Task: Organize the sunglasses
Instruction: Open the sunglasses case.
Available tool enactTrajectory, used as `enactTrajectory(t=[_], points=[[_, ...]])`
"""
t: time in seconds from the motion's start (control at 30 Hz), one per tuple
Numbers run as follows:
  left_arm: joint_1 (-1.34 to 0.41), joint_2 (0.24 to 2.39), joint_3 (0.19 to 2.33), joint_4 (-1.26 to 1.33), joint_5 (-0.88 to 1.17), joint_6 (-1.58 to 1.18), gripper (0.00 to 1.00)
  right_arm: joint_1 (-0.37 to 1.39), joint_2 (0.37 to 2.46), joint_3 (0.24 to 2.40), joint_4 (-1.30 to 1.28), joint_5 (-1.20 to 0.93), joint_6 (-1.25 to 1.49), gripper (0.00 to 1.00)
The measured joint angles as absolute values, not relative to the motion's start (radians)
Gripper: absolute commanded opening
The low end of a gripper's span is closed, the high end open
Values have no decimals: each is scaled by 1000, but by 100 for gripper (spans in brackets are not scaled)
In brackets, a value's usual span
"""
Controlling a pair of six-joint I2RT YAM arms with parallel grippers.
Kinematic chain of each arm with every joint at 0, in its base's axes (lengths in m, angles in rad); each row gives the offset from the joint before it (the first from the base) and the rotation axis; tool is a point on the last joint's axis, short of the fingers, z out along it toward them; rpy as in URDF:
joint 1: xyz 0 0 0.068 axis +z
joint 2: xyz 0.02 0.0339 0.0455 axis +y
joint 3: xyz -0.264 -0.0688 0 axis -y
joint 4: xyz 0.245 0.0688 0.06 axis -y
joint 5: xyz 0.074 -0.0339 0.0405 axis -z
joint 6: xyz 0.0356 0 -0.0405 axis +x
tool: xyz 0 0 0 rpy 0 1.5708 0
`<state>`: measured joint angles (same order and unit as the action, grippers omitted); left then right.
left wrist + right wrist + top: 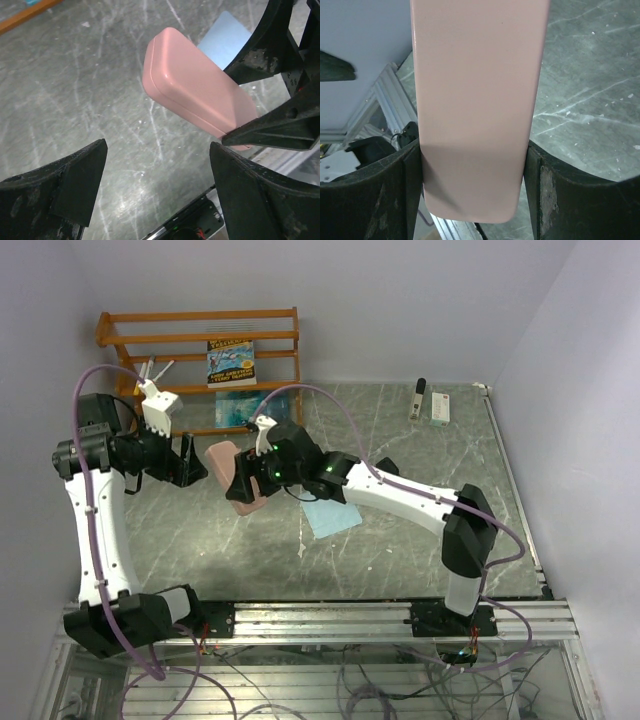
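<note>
- Your right gripper (474, 187) is clamped on the pink sunglasses case (477, 90); its two dark fingers (395, 200) press against the case's long sides.
- In the right wrist view the rounded end of the case sits back between the fingers, and the rest runs up out of the picture.
- In the left wrist view you see the case tilted, its lid seam running along the side. The right gripper holds it at one end and the other end is free.
- Your left gripper (157, 167) stands with its jaws wide apart and nothing between them. It points at the case from just beside it and does not touch it.
- From above, the two grippers face each other over the left-centre of the grey marbled table (400, 455), with the case between them.
- A light blue cloth (328, 512) lies flat on the table under your right arm, near the case.
- At the back left stands a wooden shelf (200, 340) with a book (231, 362) leaning on it.
- Well apart, at the back right, a small white box (440, 408) lies beside a slim dark-tipped object (418, 400).
</note>
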<state>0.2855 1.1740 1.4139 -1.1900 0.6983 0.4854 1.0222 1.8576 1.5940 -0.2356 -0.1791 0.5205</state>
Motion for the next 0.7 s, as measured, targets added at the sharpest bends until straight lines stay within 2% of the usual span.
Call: enactTrajectory(t=[0.03,0.37,0.7], points=[[289,1187,1420,-1201,725,486,100,1022,1850,1591,-231,-188,520,0],[326,1301,1516,-1384,1013,628,99,989,1725,1496,-49,-364,578,0],[338,1195,1519,-1327,1168,570,99,947,1721,1396,263,-580,765,0]])
